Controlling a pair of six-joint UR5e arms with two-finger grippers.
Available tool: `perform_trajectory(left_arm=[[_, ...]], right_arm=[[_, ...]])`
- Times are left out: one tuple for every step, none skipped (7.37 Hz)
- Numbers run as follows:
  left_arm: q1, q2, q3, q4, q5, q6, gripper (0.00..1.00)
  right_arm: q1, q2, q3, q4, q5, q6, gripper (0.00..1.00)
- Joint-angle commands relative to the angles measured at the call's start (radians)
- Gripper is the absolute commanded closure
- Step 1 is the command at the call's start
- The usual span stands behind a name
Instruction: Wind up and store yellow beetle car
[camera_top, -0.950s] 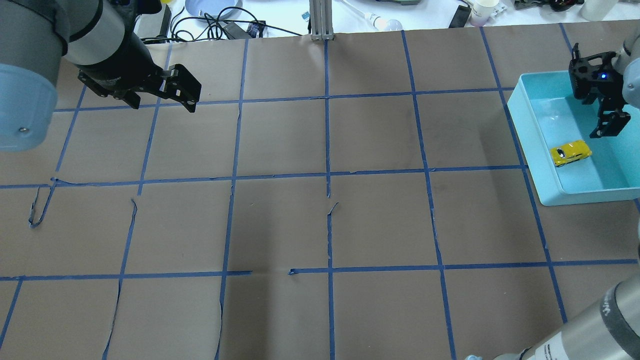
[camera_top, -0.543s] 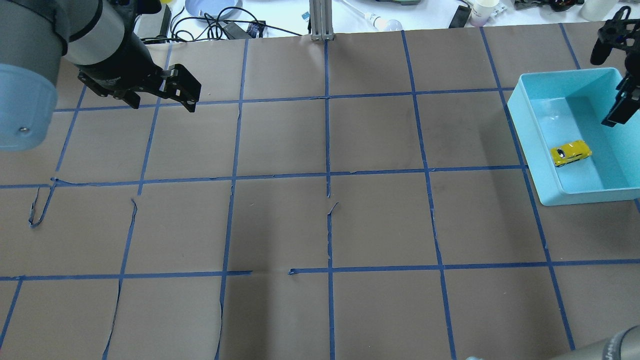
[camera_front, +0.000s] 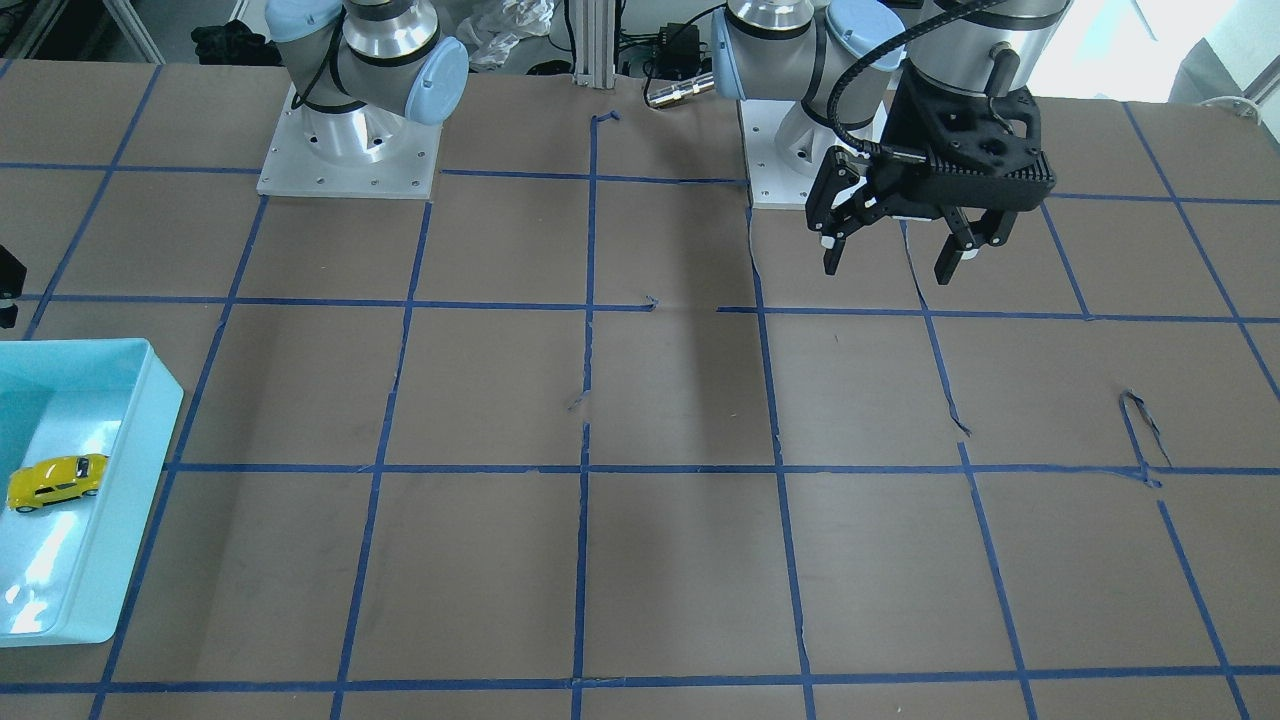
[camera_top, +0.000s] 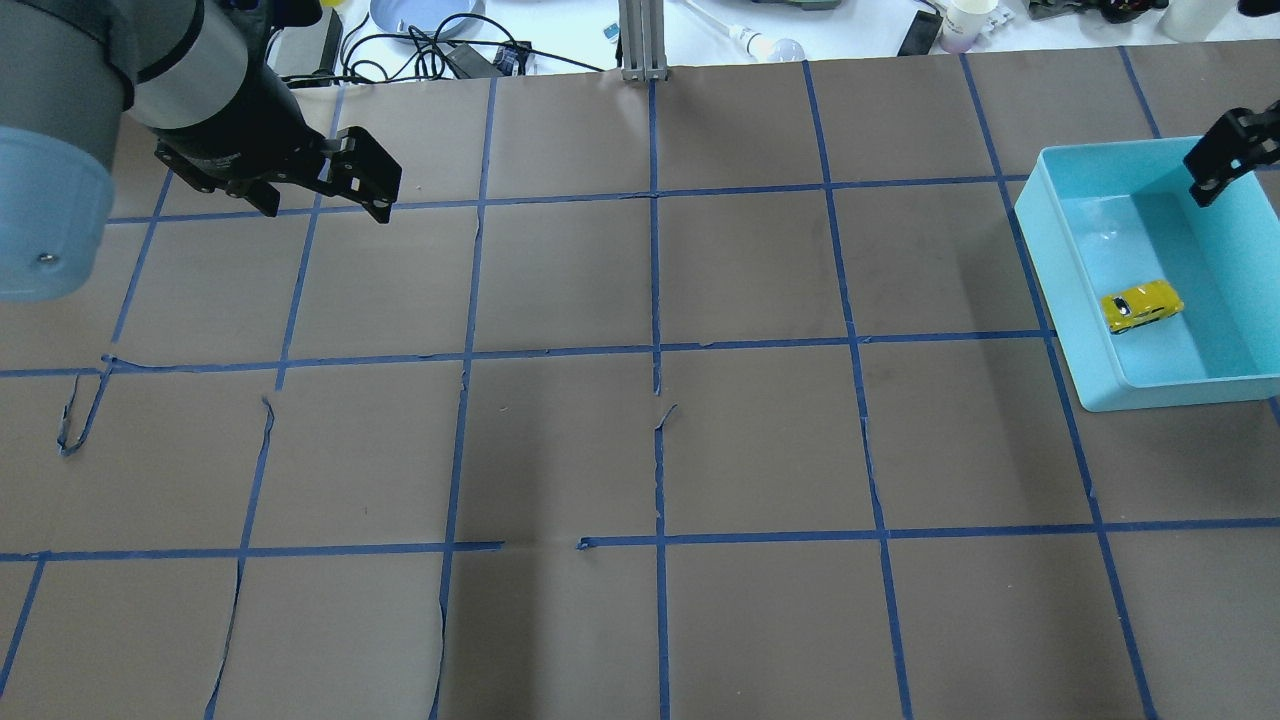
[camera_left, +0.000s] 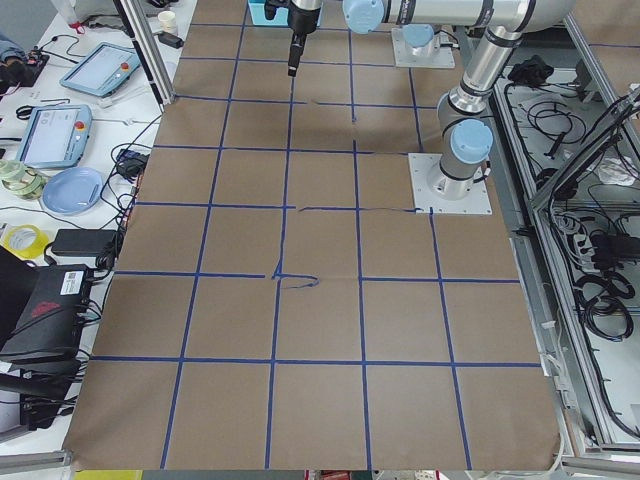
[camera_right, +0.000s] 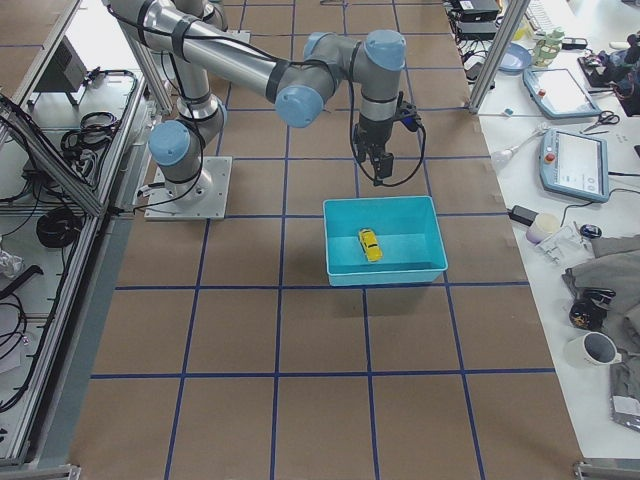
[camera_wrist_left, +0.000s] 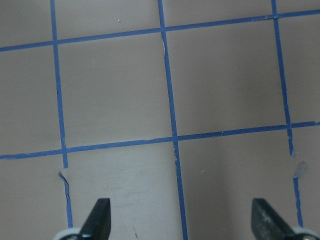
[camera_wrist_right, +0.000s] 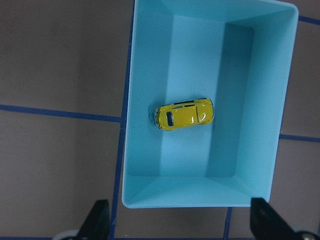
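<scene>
The yellow beetle car (camera_top: 1142, 305) lies on its wheels inside a light blue bin (camera_top: 1060, 290) at the table's right side. It also shows in the front view (camera_front: 55, 480), the right side view (camera_right: 369, 244) and the right wrist view (camera_wrist_right: 184, 114). My right gripper (camera_wrist_right: 180, 212) is open and empty, high above the bin's edge and apart from the car. In the overhead view only one finger (camera_top: 1222, 158) shows, at the right edge. My left gripper (camera_top: 325, 200) is open and empty, held above the table's left side (camera_front: 888, 268), with bare paper under it (camera_wrist_left: 181, 215).
The table is covered in brown paper with a blue tape grid. Cables, a plate and cups (camera_top: 965, 22) lie beyond the far edge. The robot bases (camera_front: 345, 150) stand at the near side.
My right gripper has risen out of the bin and drawn away toward the view's right edge. The car stays in the bin. My left arm has not moved.
</scene>
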Motion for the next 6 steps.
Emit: perform_trajectory(left_arm=[[0.0, 0.0, 0.0, 0.0, 0.0, -0.001, 0.0], [0.0, -0.002, 0.0, 0.0, -0.002, 0.001, 0.0], [0.002, -0.002, 0.002, 0.002, -0.002, 0.001, 0.0], [0.002, -0.002, 0.0, 0.0, -0.002, 0.001, 0.0], [0.002, -0.002, 0.002, 0.0, -0.002, 0.001, 0.0], [0.002, -0.002, 0.002, 0.002, -0.002, 0.001, 0.0]], right_arm=[[0.16, -0.04, -0.002, 0.057, 0.005, 0.434, 0.0], [0.247, -0.038, 0.0, 0.063, 0.088, 0.581, 0.0], [0.298, -0.038, 0.0, 0.064, 0.177, 0.694, 0.0], [0.317, -0.038, 0.008, 0.067, 0.18, 0.722, 0.0], [0.32, -0.038, 0.009, 0.067, 0.169, 0.721, 0.0], [0.32, -0.047, 0.008, 0.085, 0.167, 0.721, 0.0]])
